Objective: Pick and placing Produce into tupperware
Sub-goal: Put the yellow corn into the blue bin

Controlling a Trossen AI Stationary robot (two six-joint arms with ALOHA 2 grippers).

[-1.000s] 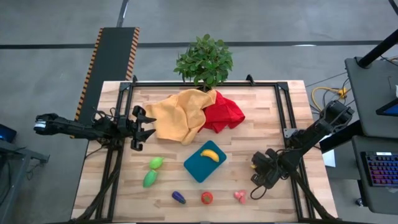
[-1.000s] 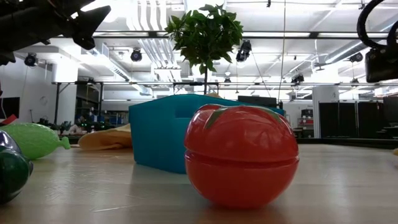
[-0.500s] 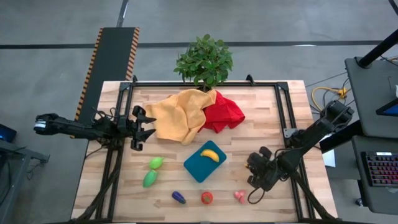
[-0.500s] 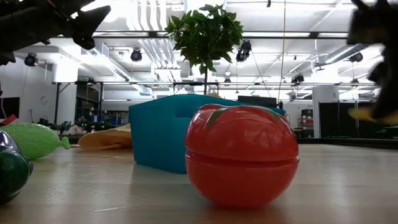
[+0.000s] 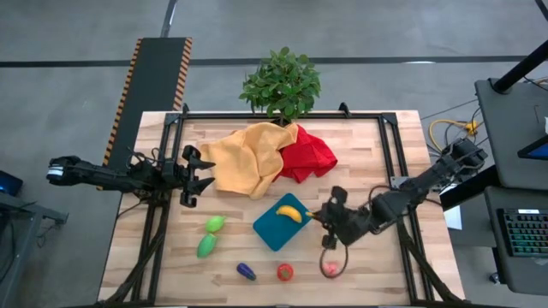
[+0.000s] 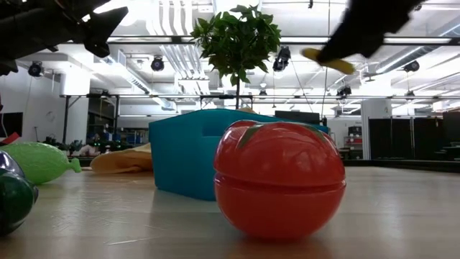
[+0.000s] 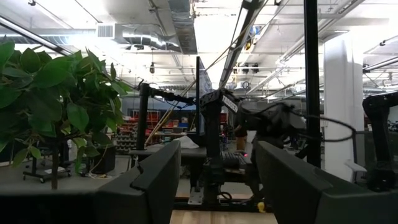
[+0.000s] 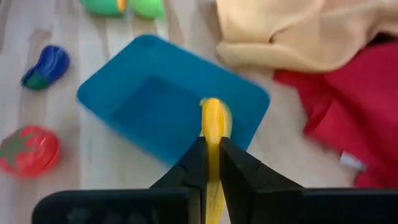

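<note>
My right gripper is shut on a small orange-yellow produce piece, in the air just right of the teal tupperware. A yellow banana lies inside the tupperware. On the table rest two green pieces, a purple eggplant, a red tomato and a pink-red berry. At the table's left edge, my left gripper waits open, holding nothing. My right gripper pinches the orange-yellow piece between its two fingers. The piece lies along the fingers, and its free end sticks out past their tips. The fingers slant down from the table's right side. The piece is lifted clear, above the tupperware's height.
A yellow cloth and a red cloth lie bunched at the far middle, with a potted plant behind them. A black frame borders the table. A cable loop hangs from the right arm around the berry.
My right gripper has risen and travelled from the near right of the table toward the tupperware, rolling its wrist and tipping up toward level as it went. It stays shut on the orange-yellow piece, which has gone up with it.
</note>
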